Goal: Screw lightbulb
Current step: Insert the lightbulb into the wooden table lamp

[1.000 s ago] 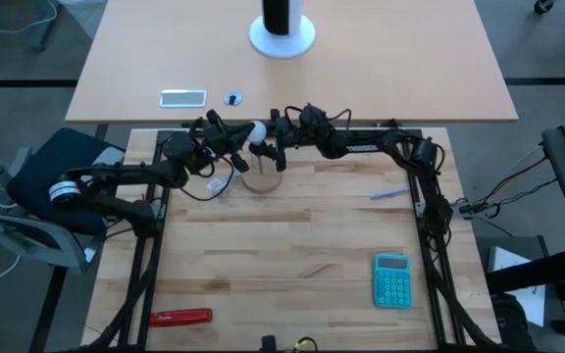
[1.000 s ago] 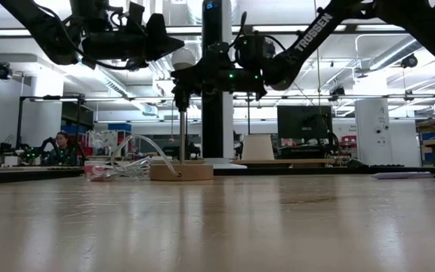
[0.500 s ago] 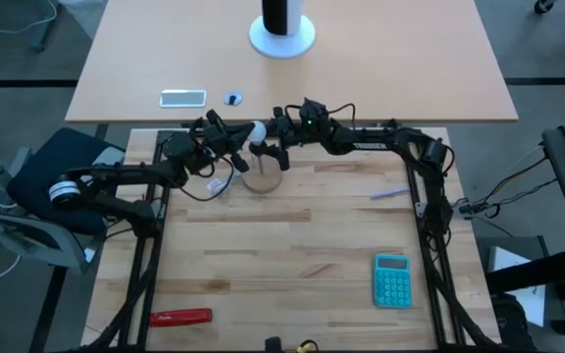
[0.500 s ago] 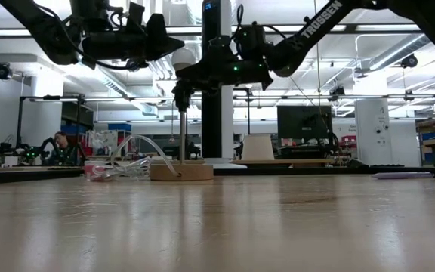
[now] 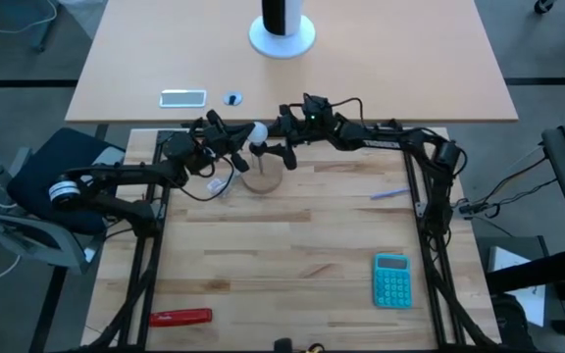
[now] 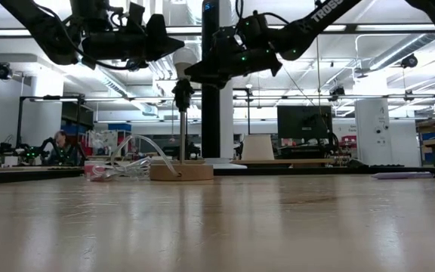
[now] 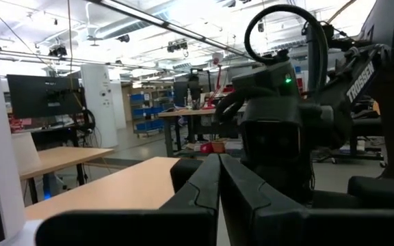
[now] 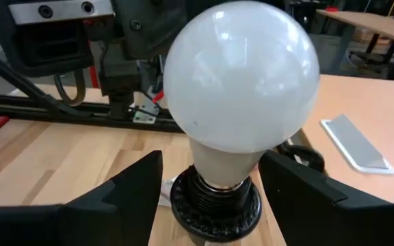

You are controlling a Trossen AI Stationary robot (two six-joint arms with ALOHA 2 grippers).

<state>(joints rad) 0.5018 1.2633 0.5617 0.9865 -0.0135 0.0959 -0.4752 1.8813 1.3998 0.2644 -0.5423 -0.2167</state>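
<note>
The right gripper's [image 8: 211, 188] matte black fingers [image 8: 125, 195] stand spread, holding nothing, either side of a ribbed black socket [image 8: 214, 201]. Seated in it is the lightbulb [image 8: 241, 75], smooth, white, round. The low view shows the socket's thin pole on a round wooden base [image 6: 181, 171]. The left gripper [image 7: 219, 184] has its fingers pressed together, empty, just beside the bulb.

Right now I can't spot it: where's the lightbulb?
High view: the lightbulb sits in the black socket at the table's far edge, between the left gripper and right gripper.
</note>
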